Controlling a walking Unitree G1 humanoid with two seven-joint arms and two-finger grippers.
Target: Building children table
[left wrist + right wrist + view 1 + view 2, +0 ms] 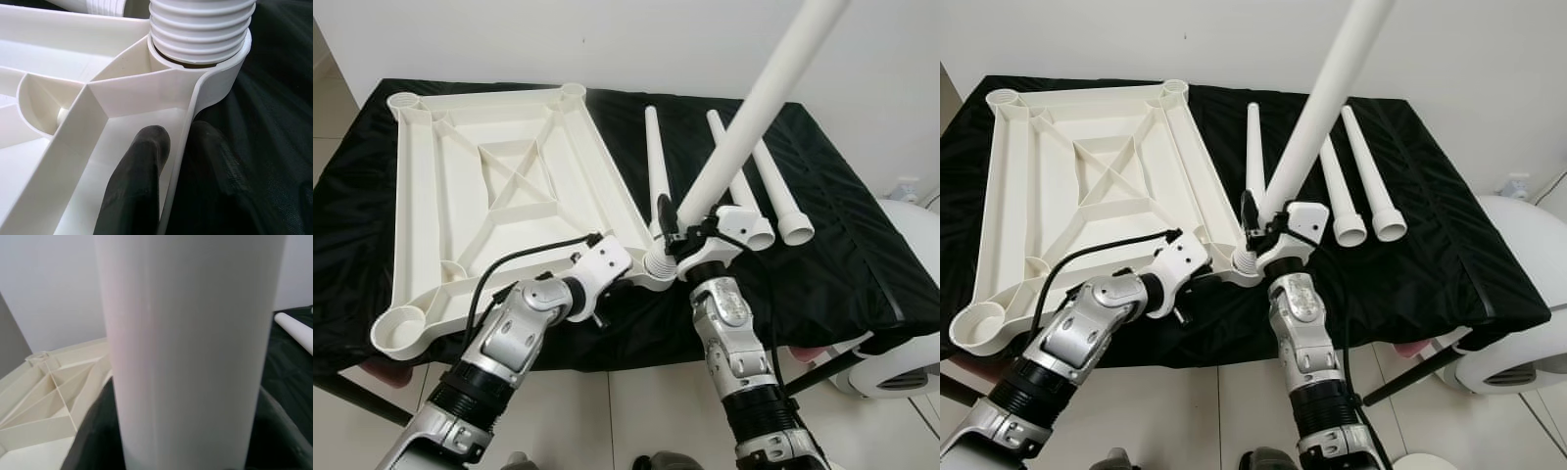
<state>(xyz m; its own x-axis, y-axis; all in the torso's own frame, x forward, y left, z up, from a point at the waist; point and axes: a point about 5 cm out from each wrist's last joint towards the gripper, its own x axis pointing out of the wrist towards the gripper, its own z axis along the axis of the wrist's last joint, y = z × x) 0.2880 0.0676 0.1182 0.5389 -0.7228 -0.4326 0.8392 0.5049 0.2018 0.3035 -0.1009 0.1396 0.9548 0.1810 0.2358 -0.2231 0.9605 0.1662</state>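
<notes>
A white plastic tabletop (499,186) lies upside down on the black-covered table (842,264), its ribs facing up. My left gripper (168,161) is shut on the tabletop's rim (183,137) by the near right corner socket (658,266). My right gripper (690,233) is shut on a long white leg (754,108), which stands tilted with its threaded end (200,29) sitting in that socket. Three more white legs (656,162) (736,181) (781,196) lie on the cloth to the right of the tabletop.
A white wall stands behind the table. A white rounded appliance (911,284) sits on the floor at the right. Tiled floor (636,411) shows below the table's front edge, and a dark bar (827,370) runs under the table at the right.
</notes>
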